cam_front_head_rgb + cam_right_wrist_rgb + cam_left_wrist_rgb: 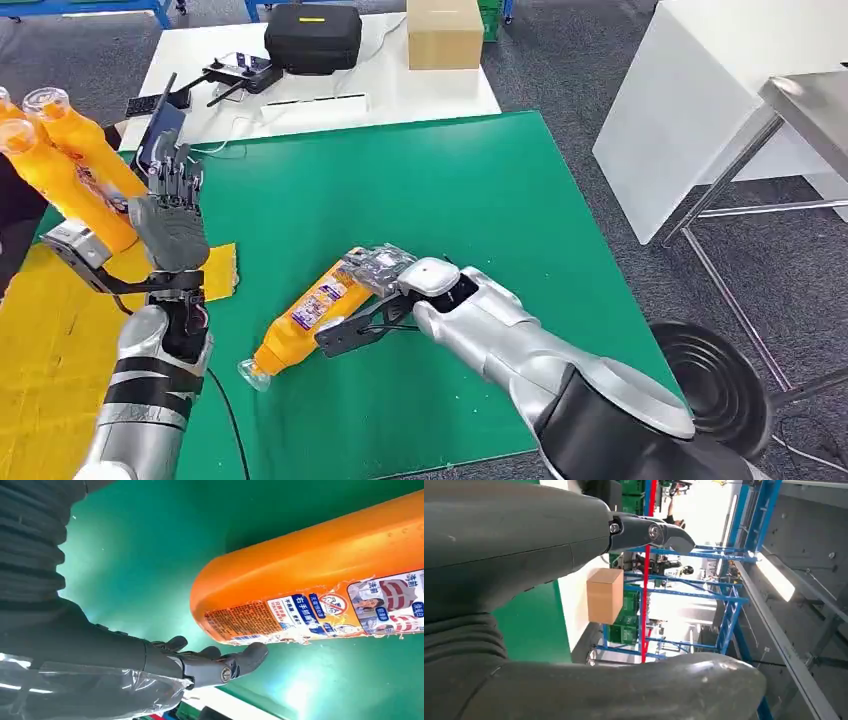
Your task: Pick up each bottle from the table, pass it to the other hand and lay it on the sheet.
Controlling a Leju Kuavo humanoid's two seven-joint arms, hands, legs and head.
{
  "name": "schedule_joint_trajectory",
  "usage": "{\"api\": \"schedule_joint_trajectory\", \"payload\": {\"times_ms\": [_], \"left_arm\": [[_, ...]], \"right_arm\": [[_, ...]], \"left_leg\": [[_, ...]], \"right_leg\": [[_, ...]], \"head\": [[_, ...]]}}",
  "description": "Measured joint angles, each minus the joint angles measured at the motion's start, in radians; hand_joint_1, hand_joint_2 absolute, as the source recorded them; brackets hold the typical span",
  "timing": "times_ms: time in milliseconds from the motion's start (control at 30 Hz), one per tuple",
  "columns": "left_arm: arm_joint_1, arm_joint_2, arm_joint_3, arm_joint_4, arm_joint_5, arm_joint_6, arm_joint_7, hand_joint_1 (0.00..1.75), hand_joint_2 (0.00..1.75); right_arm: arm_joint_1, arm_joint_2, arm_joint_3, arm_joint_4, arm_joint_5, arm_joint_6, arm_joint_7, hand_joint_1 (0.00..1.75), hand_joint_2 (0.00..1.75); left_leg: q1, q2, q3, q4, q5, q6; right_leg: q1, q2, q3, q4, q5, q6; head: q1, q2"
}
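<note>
Silver forearms rise from the bottom of my head view, the right one reaching in over the green surface (480, 190). My right hand (385, 285) sits at the base end of an orange bottle (310, 320) that lies on its side near the middle of the green surface, clear neck pointing toward me. From the right wrist view the fingers (220, 662) are spread and straight beside the bottle's (310, 585) rounded base, close to its peeling label but not wrapped around it; I cannot tell whether they touch. My left hand (172, 215) stands raised with palm upright and fingers apart, holding nothing, above the corner of the yellow sheet (50, 330) at the green surface's left edge. Three more orange bottles (75, 165) show at the far left, caps up, one partly behind the raised hand. Open green lies on all sides of the lying bottle, with wide room toward the far edge and the right edge, where the grey floor begins. Beyond the far edge, a white table (320, 85) carries a black case (312, 38) and a cardboard box (444, 32).
</note>
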Motion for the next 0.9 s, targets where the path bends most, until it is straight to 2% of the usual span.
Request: {"api": "schedule_joint_trajectory", "payload": {"times_ms": [900], "left_arm": [[-0.006, 0.000, 0.000, 0.002, 0.042, -0.011, 0.012, 0.00, 0.00]], "right_arm": [[0.000, -0.001, -0.008, 0.006, 0.027, 0.006, -0.003, 0.00, 1.75]], "left_leg": [[0.000, 0.000, 0.000, 0.000, 0.000, 0.000]], "right_leg": [[0.000, 0.000, 0.000, 0.000, 0.000, 0.000]], "head": [[0.000, 0.000]]}}
